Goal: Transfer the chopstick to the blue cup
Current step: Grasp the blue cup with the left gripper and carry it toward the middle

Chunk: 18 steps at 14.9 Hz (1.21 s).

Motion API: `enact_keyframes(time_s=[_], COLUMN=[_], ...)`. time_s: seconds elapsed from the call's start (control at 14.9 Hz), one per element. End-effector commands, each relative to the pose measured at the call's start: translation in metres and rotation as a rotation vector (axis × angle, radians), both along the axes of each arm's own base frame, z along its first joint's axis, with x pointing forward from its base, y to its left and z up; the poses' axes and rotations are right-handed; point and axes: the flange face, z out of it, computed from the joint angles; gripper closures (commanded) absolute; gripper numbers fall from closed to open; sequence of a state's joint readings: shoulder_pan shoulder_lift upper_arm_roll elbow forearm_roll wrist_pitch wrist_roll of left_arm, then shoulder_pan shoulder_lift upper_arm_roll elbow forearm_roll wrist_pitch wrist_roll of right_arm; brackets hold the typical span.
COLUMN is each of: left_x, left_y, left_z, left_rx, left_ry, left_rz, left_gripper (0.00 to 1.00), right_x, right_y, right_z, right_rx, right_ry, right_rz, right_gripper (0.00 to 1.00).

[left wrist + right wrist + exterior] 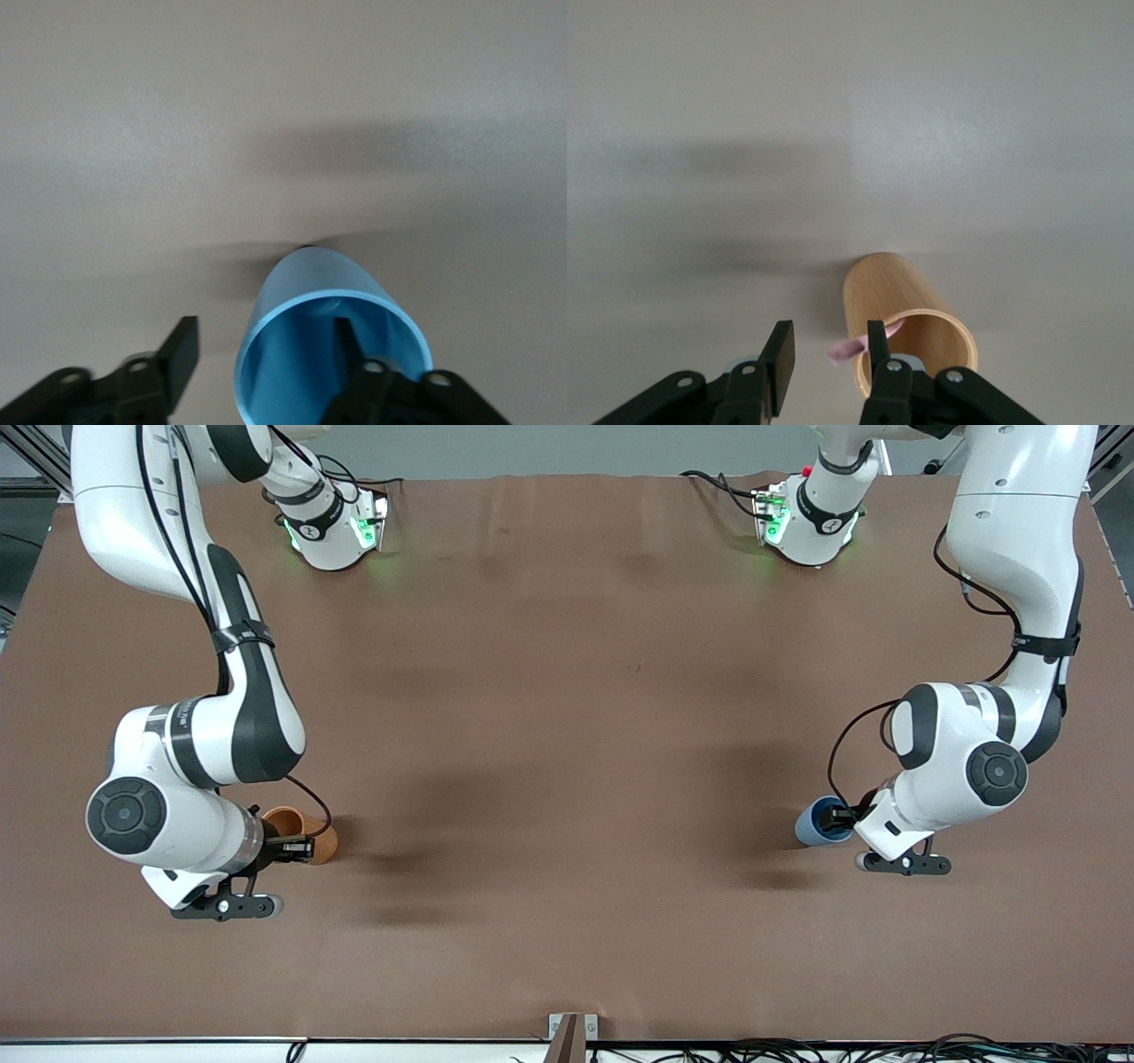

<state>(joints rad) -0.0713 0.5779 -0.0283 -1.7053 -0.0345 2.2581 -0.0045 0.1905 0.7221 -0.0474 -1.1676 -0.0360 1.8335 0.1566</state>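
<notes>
The blue cup (815,822) stands near the front camera at the left arm's end of the table. My left gripper (843,815) is open at its rim. In the left wrist view, one finger (345,341) is inside the blue cup (306,292) and the other (182,352) is outside it. The orange-brown cup (306,837) stands at the right arm's end. My right gripper (288,849) is open at its rim. In the right wrist view, the pale-pink chopstick tip (849,348) sticks out over the rim of the orange-brown cup (895,292), between the open fingers (780,354).
The brown table mat (567,691) lies between the two cups. A small bracket (571,1032) sits at the table's front edge. The arm bases (341,531) stand along the edge farthest from the front camera.
</notes>
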Motion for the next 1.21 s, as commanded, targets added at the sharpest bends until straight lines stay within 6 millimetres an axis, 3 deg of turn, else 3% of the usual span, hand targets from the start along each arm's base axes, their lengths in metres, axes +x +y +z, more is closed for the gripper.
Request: enact_keyframes(time_s=[0.0,0.07,0.13,0.34,0.4,0.54,0.6,0.74,0.94,1.14], left_x=[-0.004,-0.004,-0.004,-0.003,-0.003,-0.005,-0.007,-0.017,-0.045,-0.082], left_y=[0.004,0.003,0.001,-0.001,-0.007,-0.022,-0.044,-0.086,-0.177,-0.258], left_z=[-0.006,-0.005,-0.004,0.009,0.023,0.07,0.087,0.102,0.105,0.091], left_rx=[0.001,0.001,0.006,0.034,0.04,0.054,0.051,0.039,-0.005,-0.019], left_ry=[-0.002,-0.004,-0.006,-0.019,-0.031,-0.062,-0.075,-0.092,-0.076,-0.034], left_rz=[0.014,0.009,0.0,-0.014,-0.017,0.019,0.05,0.121,0.243,0.303], left_gripper=[0.78,0.93,1.0,1.0,1.0,1.0,1.0,1.0,1.0,1.0], right_x=[0.0,0.0,0.0,-0.001,-0.001,0.0,0.0,0.0,0.0,0.0], right_y=[-0.001,-0.001,0.001,0.009,0.01,0.013,0.013,0.013,0.012,0.012], right_z=[0.006,0.006,0.007,0.007,0.007,0.007,0.007,0.007,0.008,0.01], right_rx=[-0.049,-0.06,-0.062,-0.07,-0.082,-0.101,-0.101,-0.101,-0.113,-0.113], right_ry=[-0.005,-0.008,-0.01,-0.016,-0.024,-0.033,-0.033,-0.033,-0.038,-0.04], right_rz=[-0.012,-0.007,-0.003,-0.016,-0.016,-0.018,-0.02,-0.02,-0.015,-0.016], right_gripper=[0.65,0.66,0.67,0.68,0.69,0.69,0.69,0.69,0.75,0.81])
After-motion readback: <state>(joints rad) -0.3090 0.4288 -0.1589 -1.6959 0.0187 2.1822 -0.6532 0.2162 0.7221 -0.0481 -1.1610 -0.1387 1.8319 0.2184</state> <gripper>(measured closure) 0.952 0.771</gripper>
